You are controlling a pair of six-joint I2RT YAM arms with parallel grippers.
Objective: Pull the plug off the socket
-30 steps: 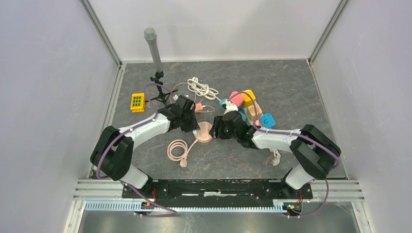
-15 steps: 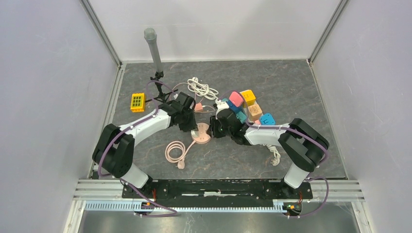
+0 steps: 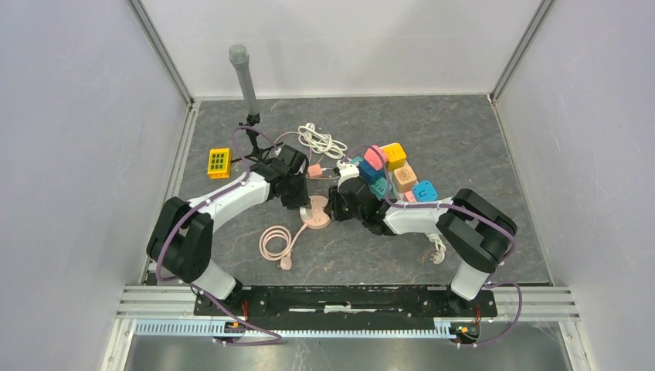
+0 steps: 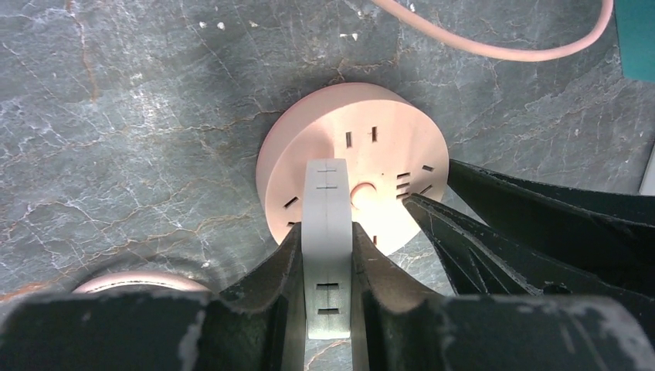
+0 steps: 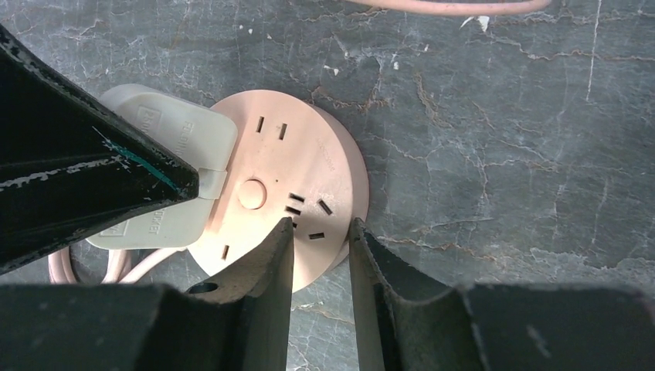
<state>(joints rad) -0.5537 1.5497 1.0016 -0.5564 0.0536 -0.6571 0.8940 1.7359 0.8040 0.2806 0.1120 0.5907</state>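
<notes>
A round pink socket (image 3: 317, 215) lies on the grey stone table, with a white plug (image 4: 327, 193) standing in it. My left gripper (image 4: 327, 230) is shut on the plug, one finger on each flat side. In the top view the left gripper (image 3: 303, 199) is at the socket's left side. My right gripper (image 5: 321, 226) is narrowly open, its fingertips over the socket's (image 5: 309, 170) near edge, beside the plug (image 5: 166, 154). The right gripper (image 3: 334, 209) is at the socket's right side. Its fingers (image 4: 494, 209) show in the left wrist view.
A coiled pink cable (image 3: 276, 241) lies in front of the socket. Coloured adapters (image 3: 390, 174) are piled behind the right arm. A yellow block (image 3: 218, 162), a white cable (image 3: 320, 141) and a grey post (image 3: 245, 77) stand at the back left. Another white plug (image 3: 438, 249) lies near right.
The socket, the plug and both grippers have shifted a little left. The right arm has stretched further left. The left gripper has stayed shut on the plug.
</notes>
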